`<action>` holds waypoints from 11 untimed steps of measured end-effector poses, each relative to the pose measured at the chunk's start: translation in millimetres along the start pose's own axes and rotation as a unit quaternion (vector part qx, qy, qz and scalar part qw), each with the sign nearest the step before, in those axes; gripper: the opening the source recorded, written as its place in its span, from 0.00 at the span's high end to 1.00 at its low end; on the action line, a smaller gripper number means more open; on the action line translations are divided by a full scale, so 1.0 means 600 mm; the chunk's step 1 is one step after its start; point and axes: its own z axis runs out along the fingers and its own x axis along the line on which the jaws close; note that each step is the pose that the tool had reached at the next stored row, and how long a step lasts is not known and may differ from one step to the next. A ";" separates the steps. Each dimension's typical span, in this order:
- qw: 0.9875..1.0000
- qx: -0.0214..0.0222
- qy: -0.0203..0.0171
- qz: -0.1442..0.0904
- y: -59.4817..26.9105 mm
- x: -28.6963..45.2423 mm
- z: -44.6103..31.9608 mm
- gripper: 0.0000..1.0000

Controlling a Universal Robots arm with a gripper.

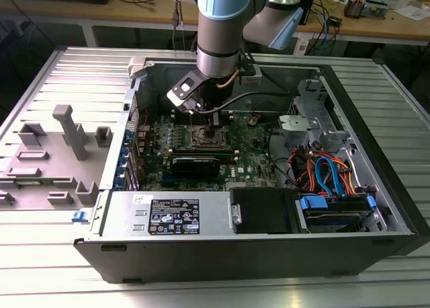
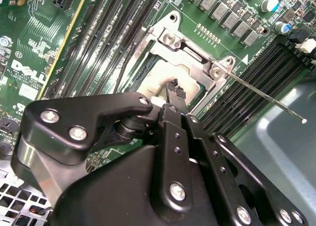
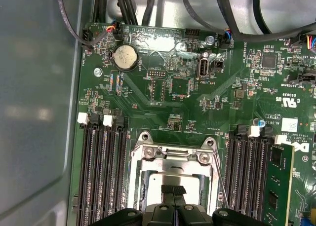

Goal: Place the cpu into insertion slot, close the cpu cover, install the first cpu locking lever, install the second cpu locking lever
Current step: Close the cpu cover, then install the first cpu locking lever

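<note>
**A:** Where do we have the gripper [image 1: 213, 124]?

**B:** Straight over the socket [image 1: 201, 138], near the middle of the green board. If we read the exterior view as a clock face centred on the socket, the grey tray [image 1: 60, 153] sits well apart at nine o'clock. The blue cables [image 1: 329, 173] lie between three and four.

**A:** And the chip?

**B:** We see the chip [image 3: 158, 179] lying flat in the socket, just under the fingertips [image 3: 169, 190] in both wrist views. The cover [image 3: 173, 161] looks to us to be down over it, its window framing the silvery top. We can't say whether it is pressed home.

**A:** How wide are the fingers?

**B:** They are drawn together, tip against tip, and we can make out nothing between them. We cannot tell whether they touch the chip or hover just above it.

**A:** So what does the move turn on?

**B:** The lever [image 2: 266, 98], we judge. It is a thin rod that starts at a corner of the cover and runs out over the memory slots [image 2: 276, 53]. Its long axis points away from the socket and its free end looks clear of the board, so we take it as unlatched. The gripper is nearer the chip than that free end.
</note>
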 end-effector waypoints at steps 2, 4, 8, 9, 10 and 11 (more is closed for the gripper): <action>1.000 0.000 0.000 0.000 0.001 0.000 0.000 0.89; 1.000 0.000 0.000 0.000 0.001 0.000 0.000 0.89; 1.000 0.000 0.000 0.000 0.002 0.000 0.000 0.89; 1.000 0.000 0.000 0.000 0.002 0.000 0.000 0.89; 1.000 0.000 0.000 0.000 0.002 0.000 0.000 0.89; 1.000 0.000 0.000 0.000 0.002 0.000 0.000 0.89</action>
